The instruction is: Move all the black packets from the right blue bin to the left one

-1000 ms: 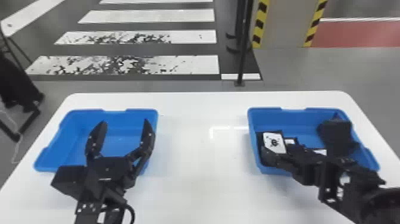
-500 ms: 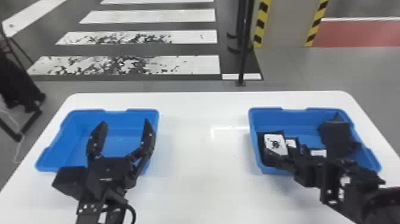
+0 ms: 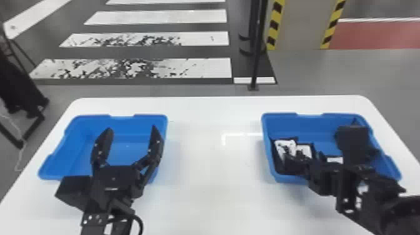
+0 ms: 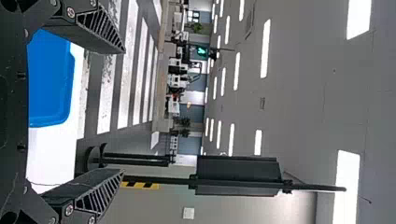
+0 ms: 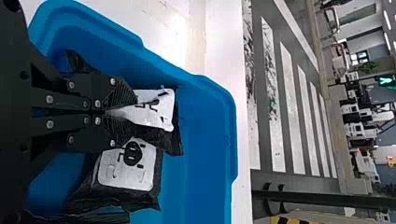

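One crinkled black packet (image 5: 176, 141), its glossy white label (image 5: 159, 112) creased, is pinched between the right gripper's (image 3: 290, 158) ribbed fingers (image 5: 120, 94) inside the smooth blue right bin (image 3: 312, 120). The left gripper (image 3: 131, 127) gapes wide and empty near the left bin (image 3: 125, 121).

The packet's (image 5: 161, 112) white label, smooth a moment ago, is now creased and pinched in the right gripper (image 3: 294, 158).

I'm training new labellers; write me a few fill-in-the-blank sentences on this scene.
The left bin and the right bin are both ____ in colour. The right end effector grips a black packet in the ____ bin. The left end effector is not shut but ____.

Missing words: blue; right; open.
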Motion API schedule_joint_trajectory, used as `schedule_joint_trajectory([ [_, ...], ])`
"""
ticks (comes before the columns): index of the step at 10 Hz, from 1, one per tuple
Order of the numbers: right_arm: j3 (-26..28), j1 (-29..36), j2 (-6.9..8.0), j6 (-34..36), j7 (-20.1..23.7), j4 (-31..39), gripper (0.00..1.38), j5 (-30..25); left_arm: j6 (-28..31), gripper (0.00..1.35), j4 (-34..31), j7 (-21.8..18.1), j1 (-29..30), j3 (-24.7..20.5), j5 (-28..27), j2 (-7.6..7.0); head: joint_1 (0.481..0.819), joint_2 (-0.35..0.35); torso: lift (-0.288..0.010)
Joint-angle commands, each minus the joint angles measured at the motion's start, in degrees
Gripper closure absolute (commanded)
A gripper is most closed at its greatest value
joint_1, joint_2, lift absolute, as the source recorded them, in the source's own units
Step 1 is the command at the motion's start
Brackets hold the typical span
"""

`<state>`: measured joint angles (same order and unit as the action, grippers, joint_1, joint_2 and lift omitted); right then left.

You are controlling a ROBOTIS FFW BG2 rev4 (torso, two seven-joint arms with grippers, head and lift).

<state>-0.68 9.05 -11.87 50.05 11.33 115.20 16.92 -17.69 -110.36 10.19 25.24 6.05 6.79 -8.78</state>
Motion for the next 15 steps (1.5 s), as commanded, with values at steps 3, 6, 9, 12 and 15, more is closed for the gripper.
schedule_joint_trajectory([
  [3,3.42,2.62,0.18,-3.93,0.10,4.40,1.15,2.16,-1.58,0.15,0.46,0.00,-0.07,-0.11,0.06,0.08,0.695,0.052,-0.168],
  [6,7.31,-4.41,-0.62,-14.76,16.18,-4.46,1.15,9.02,-2.85,0.15,0.46,-2.02,-0.21,1.03,5.66,0.00,0.695,0.044,-0.168],
  [9,-0.46,-13.27,-2.55,-16.73,28.48,-11.21,1.14,9.93,-0.18,0.15,-3.62,-11.07,-0.92,2.17,21.54,-0.62,0.695,0.058,-0.168],
  [12,-13.26,-18.05,-3.52,-17.29,30.33,-16.56,1.14,15.88,13.04,0.15,-7.41,-17.40,-3.03,5.83,32.97,-2.03,0.695,0.118,-0.168],
  [15,-18.51,-19.74,-3.60,-17.43,30.33,-16.98,1.14,18.85,16.84,0.15,-7.27,-17.05,-3.45,5.37,29.66,-1.94,0.695,0.145,-0.168],
])
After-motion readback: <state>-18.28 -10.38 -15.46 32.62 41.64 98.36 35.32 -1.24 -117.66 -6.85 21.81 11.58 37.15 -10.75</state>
